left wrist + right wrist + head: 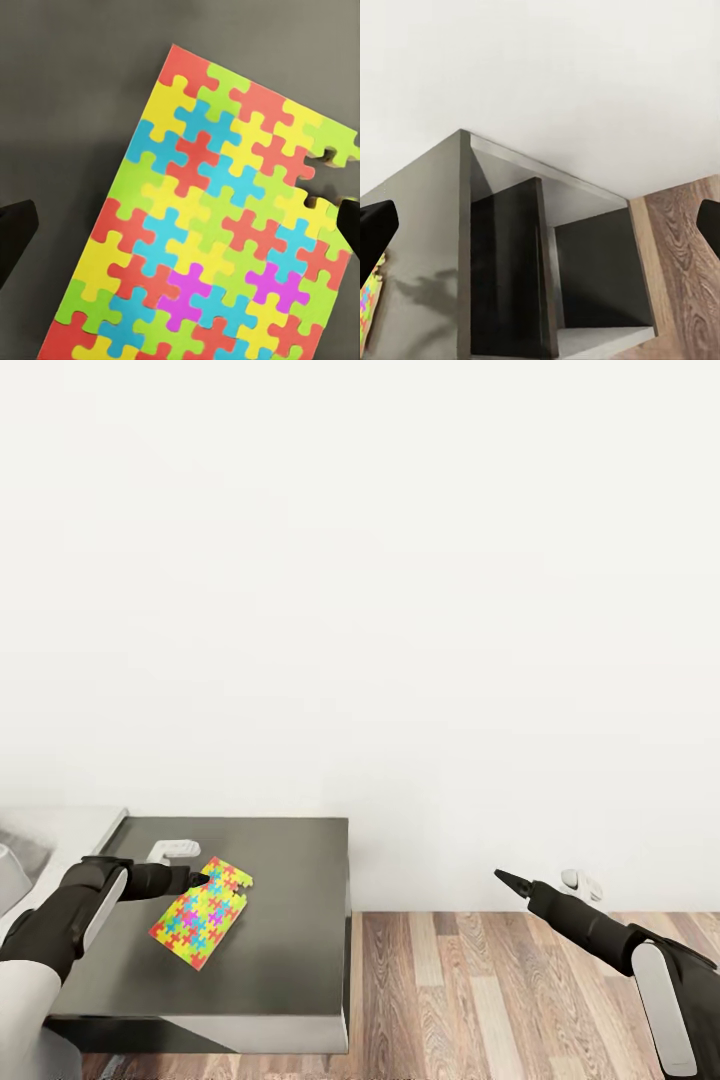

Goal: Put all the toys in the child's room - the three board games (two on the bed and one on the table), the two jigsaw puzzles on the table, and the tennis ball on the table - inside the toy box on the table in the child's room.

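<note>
Your left arm's white forearm fills the lower-left corner of the head view, black wrist bent toward frame centre, left gripper [205, 878] at the upper end of the jigsaw puzzle [202, 912]. Left wrist view: black fingertips [15, 232] set wide, one each side of the puzzle [225, 232], jaws open, nothing pinched; contact w/ the slab can't be told.

Puzzle lies flat on the dark grey top [290, 920], lower-left quarter of the head view. Long axis runs diagonal, from lower left up to upper right. Thin flat slab, interlocking pcs in red, yellow, green, blue, magenta; notch w/ a missing bit at the upper-right edge.

Dark top is matte, smooth, rectangular. Right wrist view shows its open-shelf side [547, 262].

Your right arm comes in from the lower-right corner, stretched toward centre over the wood-plank floor [480, 1000]; right gripper [512, 880] looks like one point in the head view, but its wrist cam shows the tips far apart, so open, empty.
</note>
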